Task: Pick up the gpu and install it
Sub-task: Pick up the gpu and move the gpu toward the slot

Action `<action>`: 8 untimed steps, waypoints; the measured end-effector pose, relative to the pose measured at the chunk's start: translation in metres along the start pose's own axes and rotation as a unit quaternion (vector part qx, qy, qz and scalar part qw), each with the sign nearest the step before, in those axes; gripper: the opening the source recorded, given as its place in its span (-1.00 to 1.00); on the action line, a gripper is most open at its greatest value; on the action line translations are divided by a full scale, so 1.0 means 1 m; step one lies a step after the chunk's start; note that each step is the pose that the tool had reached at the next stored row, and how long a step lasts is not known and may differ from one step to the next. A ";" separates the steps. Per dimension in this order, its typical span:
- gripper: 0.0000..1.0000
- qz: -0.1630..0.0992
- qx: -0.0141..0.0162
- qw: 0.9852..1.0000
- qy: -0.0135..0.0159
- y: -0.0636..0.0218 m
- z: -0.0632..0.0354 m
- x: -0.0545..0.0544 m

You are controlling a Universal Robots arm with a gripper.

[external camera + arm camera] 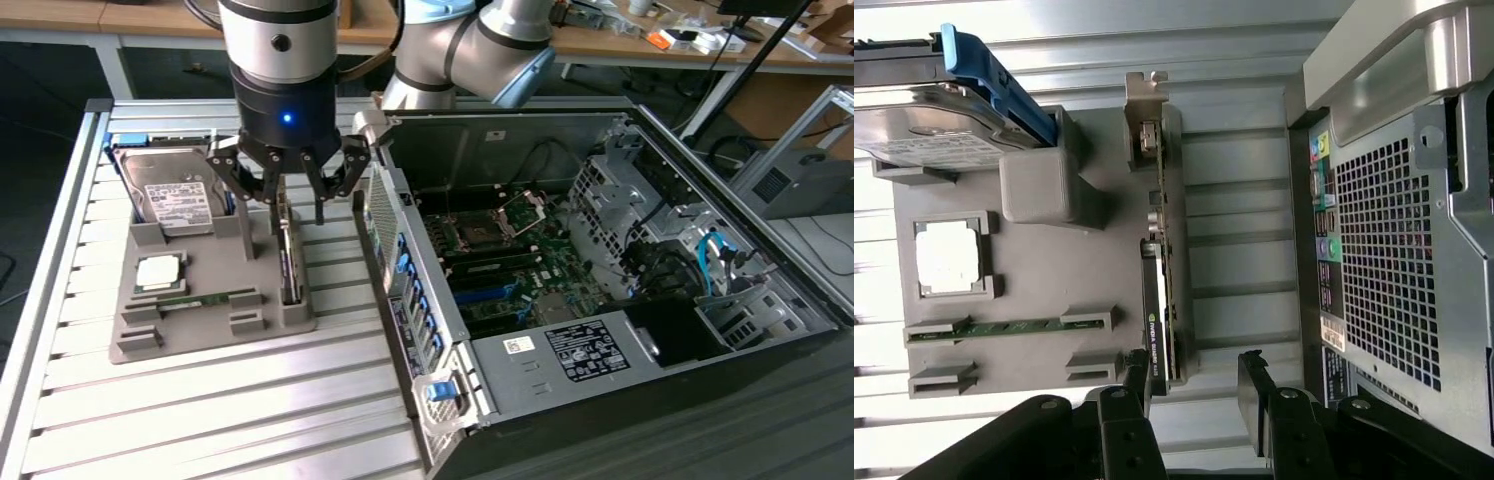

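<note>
Gpu (288, 270) stands edgewise in grey holder (200, 335); arm (280, 60) points straight down, jaws part open astride it.

The worktop (200, 410) is made of ribbed aluminium slats bounded by a metal rail (40, 300). Two items are set directly on it. A grey moulded parts tray (187, 337) is laid flat toward the exterior view's left. An open computer case (387, 235) is laid on its side just beside the tray, toward the exterior view's right, with its perforated rear panel facing the tray.
</note>
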State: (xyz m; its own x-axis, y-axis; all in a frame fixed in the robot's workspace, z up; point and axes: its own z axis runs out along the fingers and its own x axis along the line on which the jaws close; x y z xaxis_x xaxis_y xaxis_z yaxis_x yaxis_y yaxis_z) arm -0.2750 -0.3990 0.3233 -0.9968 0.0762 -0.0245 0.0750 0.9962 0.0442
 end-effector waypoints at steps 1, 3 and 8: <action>-0.04 0.000 0.000 1.000 0.000 0.0000 0.0003 0.000; -0.04 0.000 0.000 1.000 0.000 0.0001 0.0009 0.000; -0.04 0.000 0.000 1.000 0.000 0.0004 0.0030 0.000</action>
State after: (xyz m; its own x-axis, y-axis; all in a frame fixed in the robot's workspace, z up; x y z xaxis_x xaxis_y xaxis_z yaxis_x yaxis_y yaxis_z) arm -0.2750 -0.3985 0.3203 -0.9968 0.0762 -0.0245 0.0751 0.9962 0.0439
